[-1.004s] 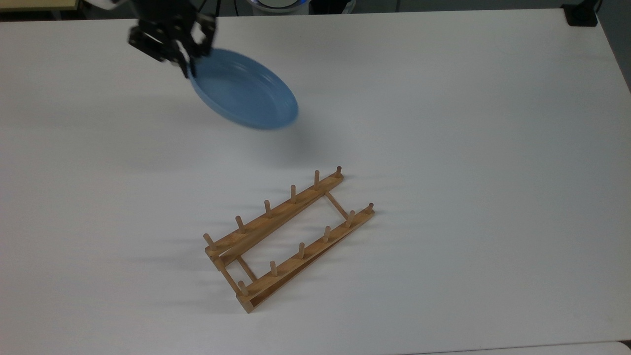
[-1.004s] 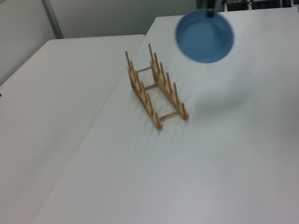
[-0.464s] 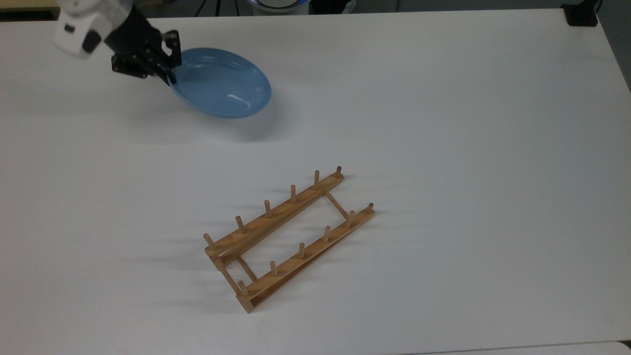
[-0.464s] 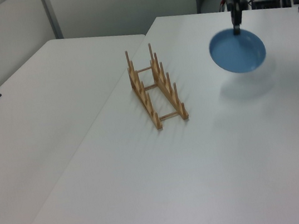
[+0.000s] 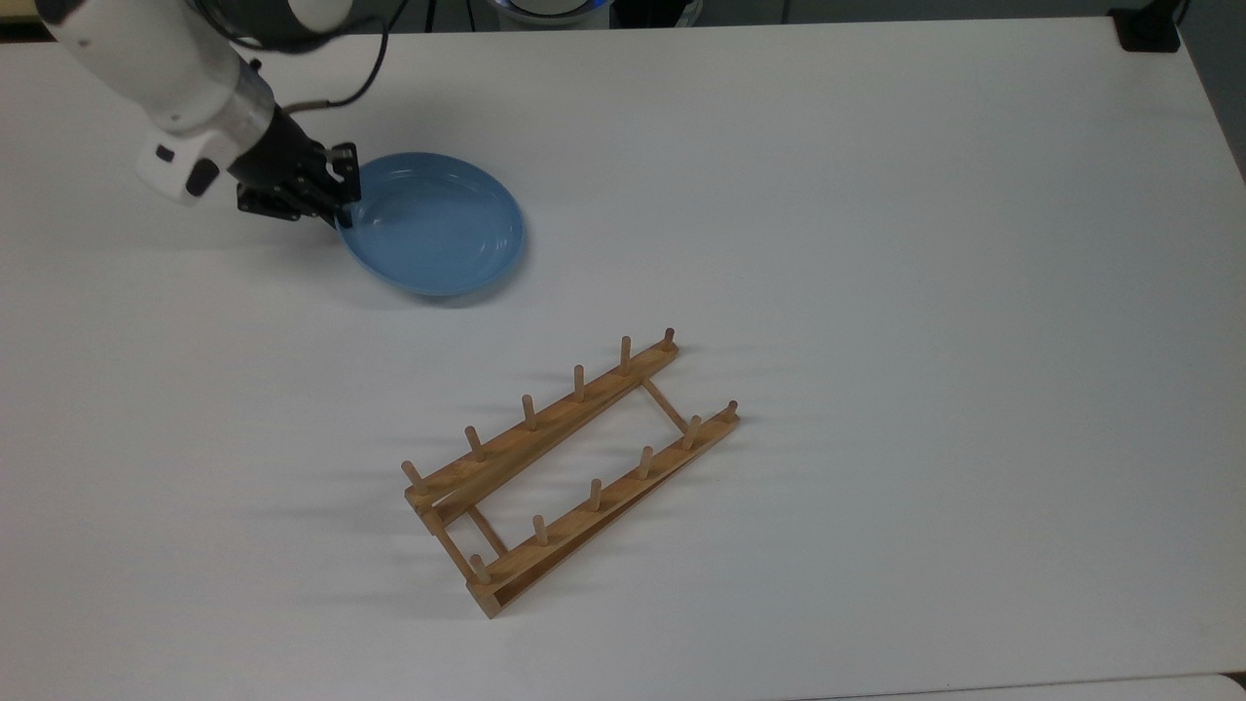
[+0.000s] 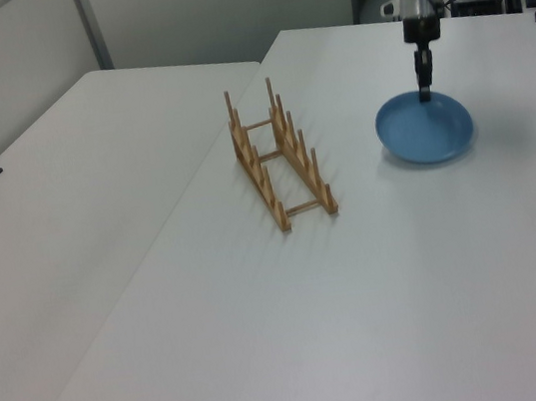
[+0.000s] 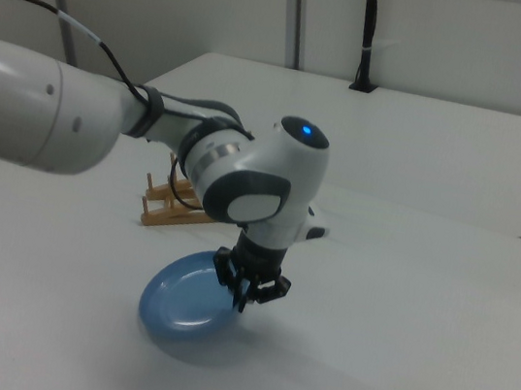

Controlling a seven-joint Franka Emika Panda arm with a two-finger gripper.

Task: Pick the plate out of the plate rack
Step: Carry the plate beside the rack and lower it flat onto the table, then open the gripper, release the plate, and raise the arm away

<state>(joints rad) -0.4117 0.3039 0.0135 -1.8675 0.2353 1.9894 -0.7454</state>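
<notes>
Gripping the plate (image 5: pixel 433 226) by its rim, the jaws (image 5: pixel 338 212) are closed on the edge nearest the top view's left, in the upper left of that frame. The plate sits low over the white tabletop (image 5: pixel 876 292), roughly level with its hollow facing up; whether its underside touches the surface cannot be told. In the left view the jaws (image 6: pixel 425 93) come down from above onto the plate's far rim (image 6: pixel 424 126), at the upper right of the frame. In the right view the jaws (image 7: pixel 248 294) pinch the plate's right edge (image 7: pixel 187 308) at the lower middle of the frame, with the white arm (image 7: pixel 74 128) reaching in from the left.

The plate rack (image 5: pixel 569 472) stands with its slots bare, well apart from the plate, in the lower middle of the top view, lying on a diagonal. In the left view the plate rack (image 6: pixel 278 159) is at centre, left of the plate; in the right view it (image 7: pixel 169 204) shows partly behind the arm.
</notes>
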